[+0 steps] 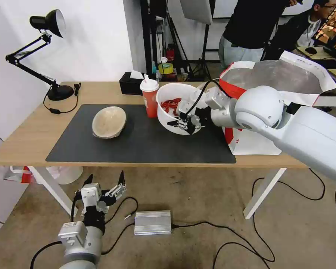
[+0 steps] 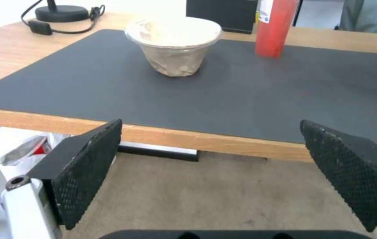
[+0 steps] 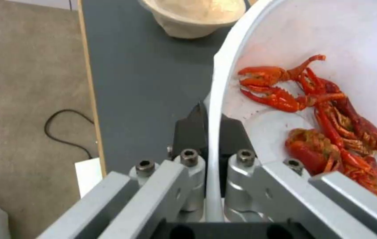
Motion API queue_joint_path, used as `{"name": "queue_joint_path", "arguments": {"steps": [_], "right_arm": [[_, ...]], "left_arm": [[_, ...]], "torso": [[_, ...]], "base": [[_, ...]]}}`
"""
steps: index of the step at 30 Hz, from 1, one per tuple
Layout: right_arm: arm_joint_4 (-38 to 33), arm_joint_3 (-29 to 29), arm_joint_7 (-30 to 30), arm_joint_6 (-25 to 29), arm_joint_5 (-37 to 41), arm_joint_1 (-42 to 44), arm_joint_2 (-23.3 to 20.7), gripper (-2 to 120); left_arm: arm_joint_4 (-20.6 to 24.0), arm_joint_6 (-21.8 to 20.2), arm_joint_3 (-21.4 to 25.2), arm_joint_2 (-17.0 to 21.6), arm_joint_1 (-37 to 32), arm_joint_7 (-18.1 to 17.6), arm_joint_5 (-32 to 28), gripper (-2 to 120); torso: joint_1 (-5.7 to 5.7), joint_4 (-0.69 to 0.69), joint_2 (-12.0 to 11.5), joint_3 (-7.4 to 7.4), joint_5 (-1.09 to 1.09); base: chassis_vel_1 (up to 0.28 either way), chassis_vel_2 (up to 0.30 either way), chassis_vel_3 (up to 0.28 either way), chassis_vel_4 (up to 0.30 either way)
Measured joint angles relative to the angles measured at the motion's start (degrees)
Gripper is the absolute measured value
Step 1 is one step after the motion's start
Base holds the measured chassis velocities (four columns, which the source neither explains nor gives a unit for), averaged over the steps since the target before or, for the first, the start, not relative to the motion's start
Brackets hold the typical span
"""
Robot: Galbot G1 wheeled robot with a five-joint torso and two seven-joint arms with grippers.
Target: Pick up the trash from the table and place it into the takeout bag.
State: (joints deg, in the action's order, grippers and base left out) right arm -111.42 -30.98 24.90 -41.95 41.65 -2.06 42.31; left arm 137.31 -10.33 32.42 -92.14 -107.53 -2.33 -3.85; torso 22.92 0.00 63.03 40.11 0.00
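Crayfish-shell bowl (image 1: 174, 108), white plastic, is held tilted above the dark grey mat (image 1: 138, 144) of the light-wood table (image 1: 30, 138), beside the red paper cup (image 1: 149, 98) and near the takeout bag (image 1: 250, 142). Right gripper (image 1: 185, 122) pinches its rim, fingers closed. Left gripper (image 1: 104, 186) hangs wide open below the table edge.

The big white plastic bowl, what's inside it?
Red crayfish shells lie inside the white plastic bowl, claws and bodies piled together. The right gripper pinches its rim, and the bowl floor beneath the pile is hidden.
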Motion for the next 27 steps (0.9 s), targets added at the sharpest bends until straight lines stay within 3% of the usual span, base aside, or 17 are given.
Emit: {"name": "queue_joint_path", "arguments": {"steps": [27], "right_arm": [[1.2, -2.2, -0.3, 0.0, 1.9, -5.1, 2.0, 0]], "left_arm": [[-0.4, 0.9, 0.2, 0.0, 0.3, 0.1, -0.8, 100]], "torso": [[0.0, 0.0, 0.0, 0.0, 0.0]], "base": [[0.0, 0.0, 0.0, 0.0]]}}
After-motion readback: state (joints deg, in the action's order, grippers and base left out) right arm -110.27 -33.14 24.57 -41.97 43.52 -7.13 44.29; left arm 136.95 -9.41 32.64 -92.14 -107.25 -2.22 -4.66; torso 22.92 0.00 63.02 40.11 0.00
